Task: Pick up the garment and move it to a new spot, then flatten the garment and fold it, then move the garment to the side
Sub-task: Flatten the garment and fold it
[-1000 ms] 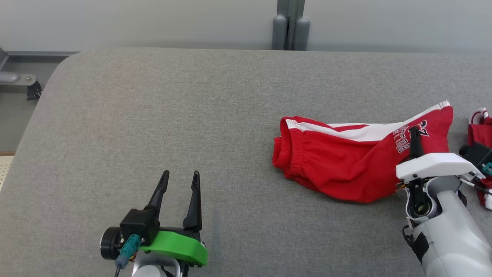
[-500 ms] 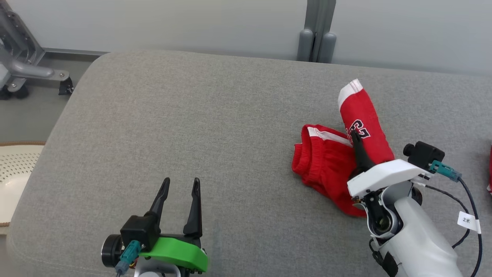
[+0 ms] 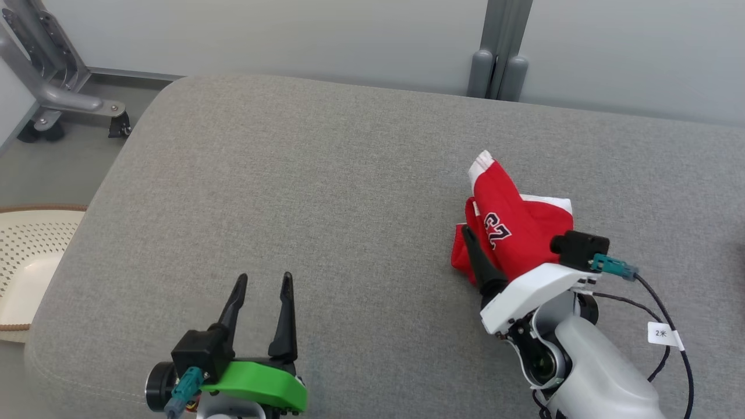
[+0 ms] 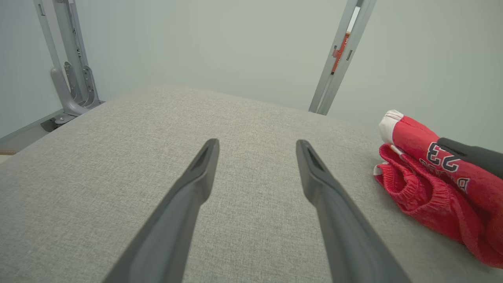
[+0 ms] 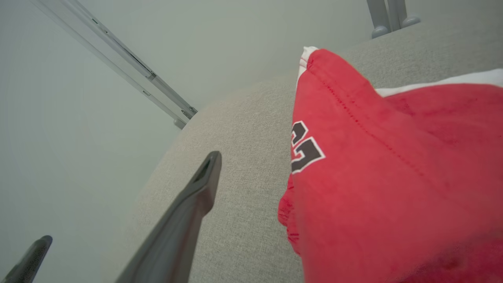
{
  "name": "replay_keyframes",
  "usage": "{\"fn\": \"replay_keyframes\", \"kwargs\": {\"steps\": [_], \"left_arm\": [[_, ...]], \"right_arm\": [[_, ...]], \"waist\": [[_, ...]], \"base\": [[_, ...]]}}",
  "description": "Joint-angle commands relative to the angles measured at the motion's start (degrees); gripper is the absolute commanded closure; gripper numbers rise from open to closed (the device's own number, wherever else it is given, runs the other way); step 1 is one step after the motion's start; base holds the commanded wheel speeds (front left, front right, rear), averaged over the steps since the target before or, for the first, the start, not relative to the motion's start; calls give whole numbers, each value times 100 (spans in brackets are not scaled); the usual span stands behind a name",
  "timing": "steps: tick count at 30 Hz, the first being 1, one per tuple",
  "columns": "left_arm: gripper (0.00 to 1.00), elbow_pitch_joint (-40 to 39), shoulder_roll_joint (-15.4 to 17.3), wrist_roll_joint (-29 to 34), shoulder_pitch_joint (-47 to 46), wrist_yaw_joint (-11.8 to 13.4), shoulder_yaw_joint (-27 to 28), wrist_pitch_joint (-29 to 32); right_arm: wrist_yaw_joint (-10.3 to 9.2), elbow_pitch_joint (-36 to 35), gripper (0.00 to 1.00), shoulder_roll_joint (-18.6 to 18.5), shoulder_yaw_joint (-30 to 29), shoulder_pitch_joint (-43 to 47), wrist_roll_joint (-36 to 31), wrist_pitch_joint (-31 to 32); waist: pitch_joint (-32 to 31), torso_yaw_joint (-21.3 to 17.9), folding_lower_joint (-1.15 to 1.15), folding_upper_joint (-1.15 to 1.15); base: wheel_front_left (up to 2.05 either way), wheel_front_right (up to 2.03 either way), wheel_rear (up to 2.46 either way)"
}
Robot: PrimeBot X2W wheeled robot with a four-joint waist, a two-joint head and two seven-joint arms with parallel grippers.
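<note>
Right of centre in head view, I noted the red garment (image 3: 524,233) lying by my right gripper (image 3: 486,224): both fingers bare, grip open.

- The garment (image 3: 515,233) is looking like soft matt red cloth
- The table (image 3: 320,174) is showing a rough grey woven cover
- The fingers (image 4: 334,224) of the left gripper (image 4: 257,142) are looking like dark matt plastic
- The green cover (image 3: 256,381) behind them is shining like smooth plastic
- The frame (image 3: 73,102) is looking like grey metal
</note>
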Motion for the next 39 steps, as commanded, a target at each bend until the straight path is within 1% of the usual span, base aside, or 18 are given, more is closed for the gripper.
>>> {"fn": "replay_keyframes", "kwargs": {"steps": [1,6,9,16,19,22,24,26,29,32,36,39], "left_arm": [[0,-10,19,-24,-22,19,73,-15],[0,25,19,65,-114,-55,230,-15],[0,20,18,78,-112,-69,265,-15],[0,-3,18,30,-19,-52,231,-15],[0,-2,19,55,20,-52,259,-15],[0,-34,18,111,13,-69,311,-15],[0,-112,18,106,-35,-82,357,-15],[0,-227,18,105,-91,-85,399,-16],[0,-430,18,63,-161,-91,466,-15],[0,-627,18,71,-201,-110,516,-15],[0,-824,18,103,-245,-136,604,-15],[0,-907,18,138,-251,-136,655,-15]], "right_arm": [[2,-32,0,-35,138,54,-99,-18],[2,-17,0,-62,713,26,-224,34],[1,104,0,-138,979,-28,-432,-53],[1,330,0,-159,1412,-114,-655,-118],[1,319,0,-234,1575,-160,-685,-98],[1,220,0,-388,1577,-217,-724,-193],[1,128,0,-583,1482,-260,-868,-322],[1,32,0,-785,1262,-262,-1048,-465],[1,-204,0,-1042,755,-118,-1423,-609],[1,-559,0,-1186,190,101,-1829,-670],[1,-1321,0,-1134,-644,515,-2436,-677],[1,-1903,0,-960,-1160,881,-2810,-674]], "waist": [[6,-6,0,0],[4,-42,0,0],[-7,-61,0,0],[-40,-154,0,0],[-65,-263,0,0],[-95,-418,0,0],[-106,-540,0,0],[-112,-672,0,0],[-101,-884,0,0],[-70,-1091,0,0],[-19,-1342,0,0],[22,-1496,0,0]], "base": [[0,0,0],[0,0,0],[0,0,0],[0,0,0],[0,0,0],[0,0,0],[0,0,0],[0,0,0],[0,0,0],[0,0,0],[0,0,0],[0,0,0]]}}
